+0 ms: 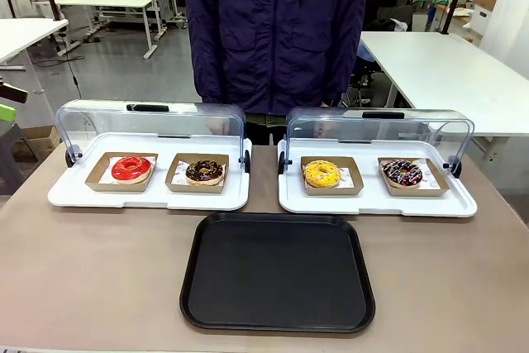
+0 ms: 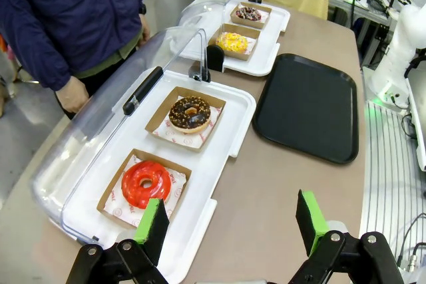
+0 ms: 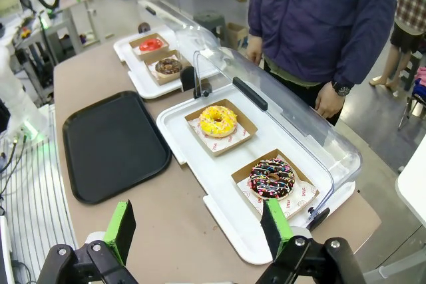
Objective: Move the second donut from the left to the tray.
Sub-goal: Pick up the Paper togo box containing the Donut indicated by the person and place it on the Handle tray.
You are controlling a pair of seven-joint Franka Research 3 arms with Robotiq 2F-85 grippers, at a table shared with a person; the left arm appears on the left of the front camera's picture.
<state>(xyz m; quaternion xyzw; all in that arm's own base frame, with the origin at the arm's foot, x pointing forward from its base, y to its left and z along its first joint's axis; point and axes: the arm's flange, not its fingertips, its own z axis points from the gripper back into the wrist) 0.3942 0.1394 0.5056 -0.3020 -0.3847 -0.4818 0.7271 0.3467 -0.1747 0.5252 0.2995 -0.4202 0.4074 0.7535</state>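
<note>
The dark chocolate donut with tan crumbs (image 1: 204,171) (image 2: 190,113) (image 3: 168,66) sits in its brown cardboard holder on the left white tray, to the right of the red-glazed donut (image 1: 131,168) (image 2: 146,183). The black tray (image 1: 278,271) (image 2: 309,106) (image 3: 112,145) lies bare at the table's front middle. My left gripper (image 2: 231,220) hovers open above the table's left end, nearest the red donut, holding nothing. My right gripper (image 3: 198,227) hovers open above the right end, near the multicoloured-sprinkle donut (image 3: 271,179), and holds nothing.
Both white trays (image 1: 74,194) (image 1: 372,201) have their clear domed lids (image 1: 149,126) (image 1: 380,128) raised toward the person. The right tray holds a yellow donut (image 1: 322,174) and the multicoloured-sprinkle donut (image 1: 402,173). A person in a dark blue jacket (image 1: 277,31) stands at the far edge, hands down.
</note>
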